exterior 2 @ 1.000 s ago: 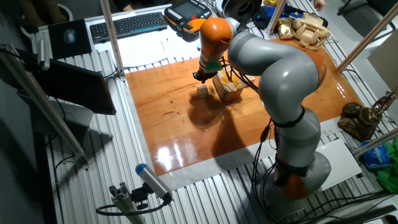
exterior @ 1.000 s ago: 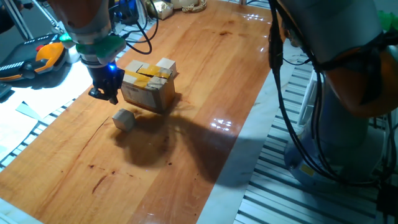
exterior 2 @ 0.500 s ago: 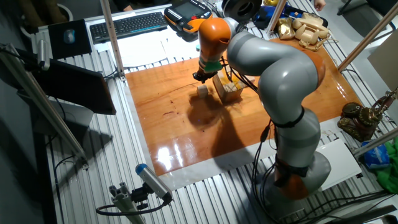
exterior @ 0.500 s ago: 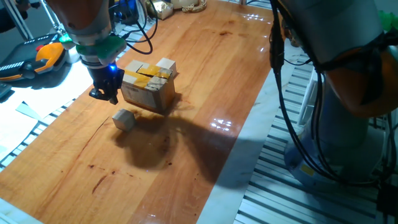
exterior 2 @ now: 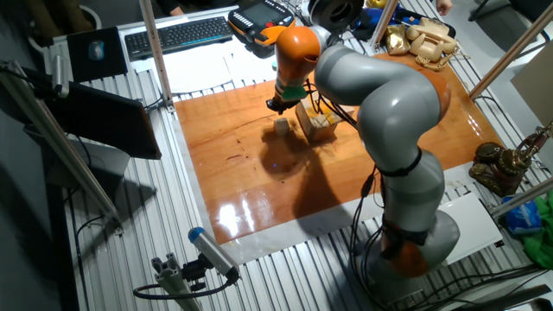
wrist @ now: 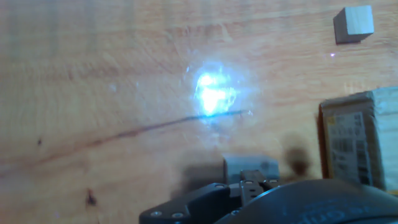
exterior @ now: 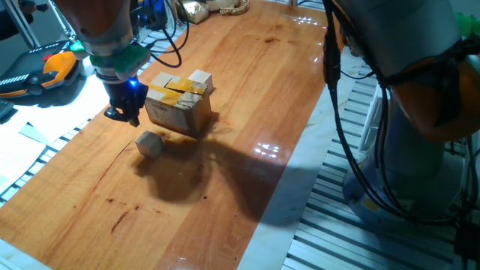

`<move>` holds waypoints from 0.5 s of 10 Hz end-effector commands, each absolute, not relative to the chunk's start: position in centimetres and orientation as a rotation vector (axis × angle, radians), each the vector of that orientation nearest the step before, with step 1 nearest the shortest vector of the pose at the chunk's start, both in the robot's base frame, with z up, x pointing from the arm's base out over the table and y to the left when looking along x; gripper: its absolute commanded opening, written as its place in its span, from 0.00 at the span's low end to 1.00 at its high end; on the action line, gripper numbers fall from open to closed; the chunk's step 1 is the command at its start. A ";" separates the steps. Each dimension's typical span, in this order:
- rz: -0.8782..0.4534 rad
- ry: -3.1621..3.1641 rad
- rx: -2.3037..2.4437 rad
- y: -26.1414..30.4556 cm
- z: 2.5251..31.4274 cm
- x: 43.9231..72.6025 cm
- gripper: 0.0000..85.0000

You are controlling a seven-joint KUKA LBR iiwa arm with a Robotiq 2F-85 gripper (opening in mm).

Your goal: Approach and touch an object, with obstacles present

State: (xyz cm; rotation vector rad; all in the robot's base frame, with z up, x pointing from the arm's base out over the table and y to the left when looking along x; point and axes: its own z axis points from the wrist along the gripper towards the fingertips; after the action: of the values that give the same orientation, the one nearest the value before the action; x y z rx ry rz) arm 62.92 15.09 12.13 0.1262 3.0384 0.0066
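A: Where's the gripper [exterior: 124, 114] rel. to the wooden cube [exterior: 150, 144]?

B: In one fixed view the gripper hangs over the table [exterior: 247, 90], just left of the cardboard box [exterior: 178, 105], blue light glowing on its body. The wooden cube lies on the table below and a bit right of it in that view, nearer the camera, close by but apart. No contact seen.

A: And from the other side?

B: Other fixed view: gripper [exterior 2: 275, 106] at the box's [exterior 2: 316, 123] left end, cube [exterior 2: 281, 126] just beneath it in the picture, sitting beside the box.

A: Gripper spread or pressed together?

B: Pressed together, though the fingers are dark and small in both fixed views, and the hand view shows only the housing at the bottom edge.

A: Anything else?

B: Paler cube [exterior: 200, 79] sits behind the box, touching or nearly so. Hand view shows a bright blue-white glare spot [wrist: 214, 94] on the table, box edge [wrist: 357, 140] at right, and one cube top right; which cube, can't tell.
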 end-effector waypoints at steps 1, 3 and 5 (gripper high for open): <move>0.007 3.037 0.125 15.0 11.7 63.4 0.00; 0.013 3.044 0.123 14.6 10.5 64.4 0.00; 0.022 3.043 0.110 14.4 9.5 64.8 0.00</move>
State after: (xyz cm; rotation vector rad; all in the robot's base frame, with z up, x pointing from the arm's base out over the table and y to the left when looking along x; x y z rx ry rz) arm 64.82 14.39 9.39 0.1086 3.0430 0.0223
